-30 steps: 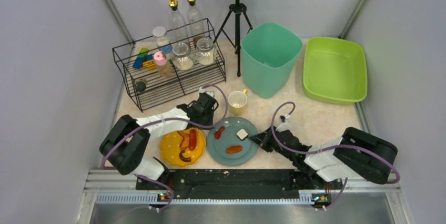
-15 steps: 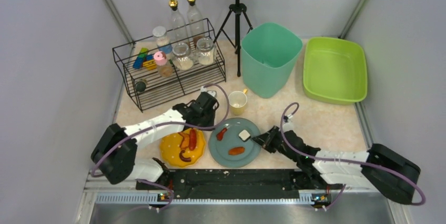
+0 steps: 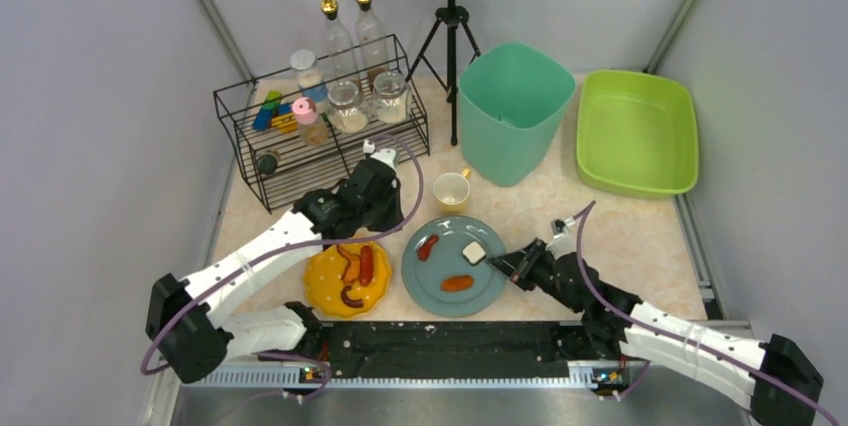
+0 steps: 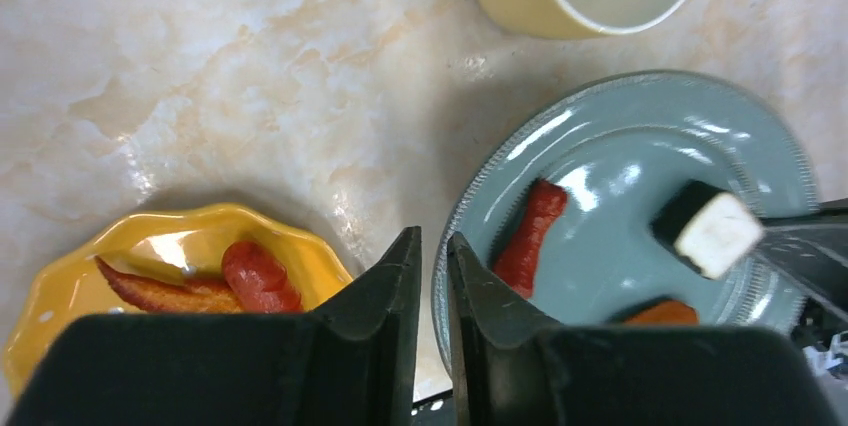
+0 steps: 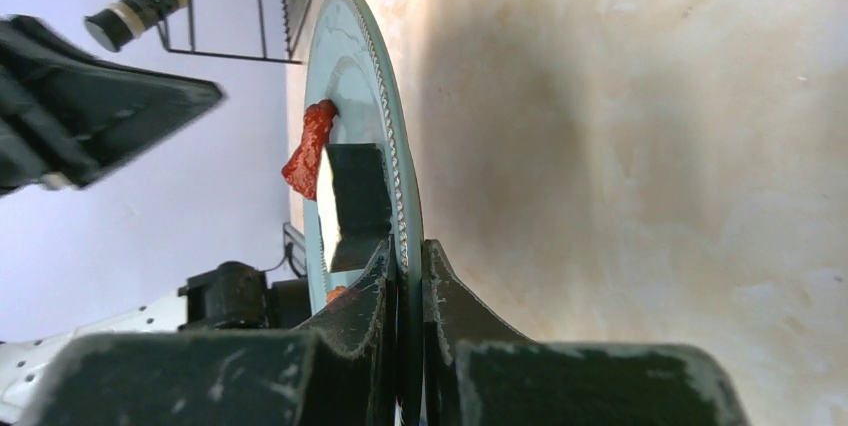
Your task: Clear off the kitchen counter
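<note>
Right gripper (image 5: 407,258): jaws pinching the right rim of blue-grey plate (image 3: 447,262). Left gripper (image 4: 432,256): jaws pressed nearly together, holding nothing, just left of the plate. Kitchen counter (image 3: 620,231) lies beneath both and under the plate. Yellow cup (image 3: 452,191) just behind the plate.

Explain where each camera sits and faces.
Top external: high behind, looking down on the kitchen counter; left arm and right arm show.
Left wrist: looks straight down past the shut left end effector at yellow plate, grey plate.
Right wrist: low, facing along the counter; right end effector grips the grey plate's rim.
Shared: both wrist views show the grey plate.
</note>
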Controlling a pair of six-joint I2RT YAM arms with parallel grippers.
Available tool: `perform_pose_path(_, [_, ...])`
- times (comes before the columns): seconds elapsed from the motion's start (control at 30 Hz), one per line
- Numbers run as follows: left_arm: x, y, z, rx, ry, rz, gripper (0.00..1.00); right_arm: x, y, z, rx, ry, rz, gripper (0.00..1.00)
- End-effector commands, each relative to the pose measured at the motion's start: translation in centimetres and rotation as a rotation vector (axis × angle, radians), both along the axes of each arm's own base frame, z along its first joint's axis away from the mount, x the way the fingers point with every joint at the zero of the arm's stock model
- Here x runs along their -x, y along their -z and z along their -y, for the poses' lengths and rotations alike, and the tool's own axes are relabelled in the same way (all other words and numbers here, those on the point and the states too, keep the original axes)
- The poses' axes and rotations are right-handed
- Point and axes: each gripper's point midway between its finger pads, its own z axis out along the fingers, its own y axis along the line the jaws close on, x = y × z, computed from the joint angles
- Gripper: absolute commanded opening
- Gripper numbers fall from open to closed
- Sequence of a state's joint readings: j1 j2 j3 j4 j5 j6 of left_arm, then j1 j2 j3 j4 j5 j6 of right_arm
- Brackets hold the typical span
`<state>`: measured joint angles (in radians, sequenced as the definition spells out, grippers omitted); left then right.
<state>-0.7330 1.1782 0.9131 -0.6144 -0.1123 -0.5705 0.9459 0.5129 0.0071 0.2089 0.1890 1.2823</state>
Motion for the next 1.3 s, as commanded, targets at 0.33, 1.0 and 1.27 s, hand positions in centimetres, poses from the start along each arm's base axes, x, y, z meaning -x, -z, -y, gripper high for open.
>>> perform_pose_path(0.33, [-0.9,-10.1,-3.0,0.053,-0.058,0.284,0.73,-2.0,-7.8,-2.2,-0.089,0.016,0.072,0.0])
perform_pose_path(1.0, [-0.2,-9.3,-3.6,0.064,-0.066,0.288,0.86,-3.2,-15.8,-3.1,-0.206,0.021,0.207,0.0])
perform_pose_path(1.27, [0.1,-10.0,-3.8,0.08,-0.071,0.298,0.96,-4.5,-20.2,-4.0,-0.23,0.035,0.245,0.0])
